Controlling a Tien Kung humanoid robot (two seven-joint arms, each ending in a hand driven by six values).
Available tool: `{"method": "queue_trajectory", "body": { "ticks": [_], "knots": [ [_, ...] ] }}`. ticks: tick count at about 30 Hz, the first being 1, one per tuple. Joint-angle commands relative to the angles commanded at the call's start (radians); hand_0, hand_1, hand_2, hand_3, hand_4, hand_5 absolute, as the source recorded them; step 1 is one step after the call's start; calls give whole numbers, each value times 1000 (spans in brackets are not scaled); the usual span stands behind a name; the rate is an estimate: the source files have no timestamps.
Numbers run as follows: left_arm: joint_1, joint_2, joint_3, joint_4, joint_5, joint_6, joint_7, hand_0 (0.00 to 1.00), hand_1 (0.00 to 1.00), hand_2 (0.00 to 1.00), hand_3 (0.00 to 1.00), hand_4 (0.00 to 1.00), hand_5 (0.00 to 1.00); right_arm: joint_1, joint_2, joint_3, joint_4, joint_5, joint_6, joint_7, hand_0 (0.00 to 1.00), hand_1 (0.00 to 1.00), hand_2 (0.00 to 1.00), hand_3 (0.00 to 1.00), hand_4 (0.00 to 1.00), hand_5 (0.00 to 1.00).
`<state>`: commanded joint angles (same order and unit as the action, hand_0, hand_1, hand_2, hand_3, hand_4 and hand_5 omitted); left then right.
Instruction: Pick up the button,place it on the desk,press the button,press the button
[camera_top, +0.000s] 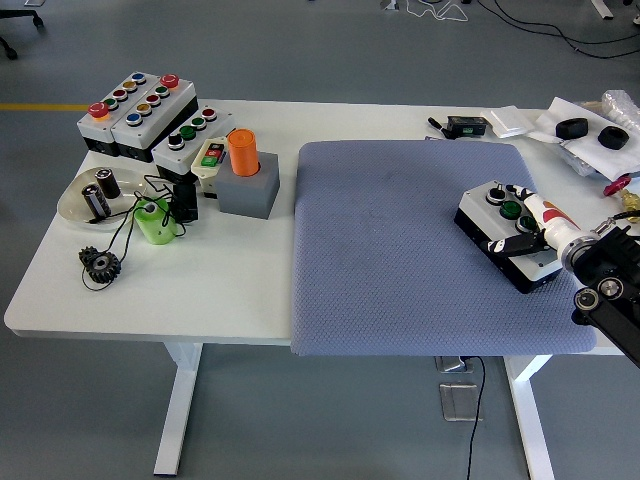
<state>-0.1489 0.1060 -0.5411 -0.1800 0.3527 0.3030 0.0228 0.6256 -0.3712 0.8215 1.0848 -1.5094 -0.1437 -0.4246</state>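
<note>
The button box (508, 236), a white rectangular case with a black base and a row of black and green push buttons on top, lies under my right hand (527, 226). My hand is white with black fingertips, on a black arm that enters from the right edge. Its fingers are curled around the box: the thumb (507, 244) presses the near long side and the other fingers reach over the far side, so I am gripping it. The box rests flat on a grey-blue textured fabric mat (400, 250) spread beneath my hand and stretching away to my left.

The mat covers the right half of a white rectangular table (200, 300). Beyond my hand, towards the far edge, sit a small black device (465, 126) and two black rounded objects (590, 132) on white packaging.

Far to my left stand three more white button boxes (150, 115), an orange cylinder (243, 152) in a grey block (248, 192), a green cylinder (154, 220), a clear round dish (95, 195) and a black gear (100, 264).

My left hand is out of view.
</note>
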Motion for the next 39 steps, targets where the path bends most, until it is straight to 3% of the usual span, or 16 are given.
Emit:
{"method": "queue_trajectory", "body": {
  "ticks": [3,4,9,10,11,15,16,21,22,27,28,31,33,34,37,39],
  "knots": [
    [0,0,1,0,-1,0,0,645,696,705,517,314,998,18,9,-22,-19,-20,-8,-30,957,889,964,998,897,173],
    [0,0,1,0,-1,0,0,645,696,705,517,315,998,22,10,-30,-25,-24,-15,-37,699,559,627,858,867,138],
    [1,-1,-5,0,4,1,1,645,696,705,517,315,998,38,17,-70,-47,-47,-45,-81,699,559,627,858,867,138],
    [1,-2,-5,0,4,1,1,645,696,705,517,315,998,39,17,-73,-50,-53,-42,-86,402,352,458,662,789,40],
    [1,-2,-5,0,4,2,2,645,696,705,517,315,998,40,16,-75,-56,-73,-25,-98,402,352,458,662,789,40],
    [0,-2,7,0,-12,2,-3,645,696,705,517,315,998,38,8,-70,-72,-86,-45,-109,402,352,458,662,789,40],
    [-1,-2,6,0,-11,2,-3,645,697,705,516,315,998,39,5,-71,-75,-81,-53,-109,224,249,392,541,736,2],
    [-2,-2,8,0,-14,2,-3,645,697,705,516,315,998,43,-7,-81,-71,-122,-99,-111,224,249,392,541,736,2],
    [-2,-2,8,0,-14,2,-3,646,696,705,515,317,998,44,-9,-83,-68,-135,-107,-110,15,66,258,371,667,2],
    [-2,-2,7,0,-14,2,-4,646,696,705,515,317,998,48,-32,-98,-41,-162,-180,-99,15,66,258,371,667,2],
    [-2,-3,7,0,-14,2,-5,646,697,704,515,317,998,49,-39,-100,-31,-150,-203,-86,2,2,173,294,525,97],
    [-3,-3,6,0,-14,2,-5,646,697,704,515,317,998,54,-57,-106,-1,-112,-251,-44,2,2,173,294,525,97],
    [-3,-3,8,0,-17,2,-6,646,697,704,515,317,998,58,-66,-110,14,-72,-253,14,2,2,173,294,525,97],
    [-4,-3,4,0,-13,3,-5,646,697,704,516,316,998,65,-73,-111,23,-61,-225,58,2,2,139,243,503,134],
    [-3,-4,6,0,-14,3,-4,646,697,704,516,316,998,86,-82,-126,28,-141,-166,179,2,2,139,243,503,134],
    [-2,-4,3,0,-10,3,-2,646,697,704,516,316,998,105,-88,-154,22,-160,-93,263,2,2,139,243,503,134]
  ]
}}
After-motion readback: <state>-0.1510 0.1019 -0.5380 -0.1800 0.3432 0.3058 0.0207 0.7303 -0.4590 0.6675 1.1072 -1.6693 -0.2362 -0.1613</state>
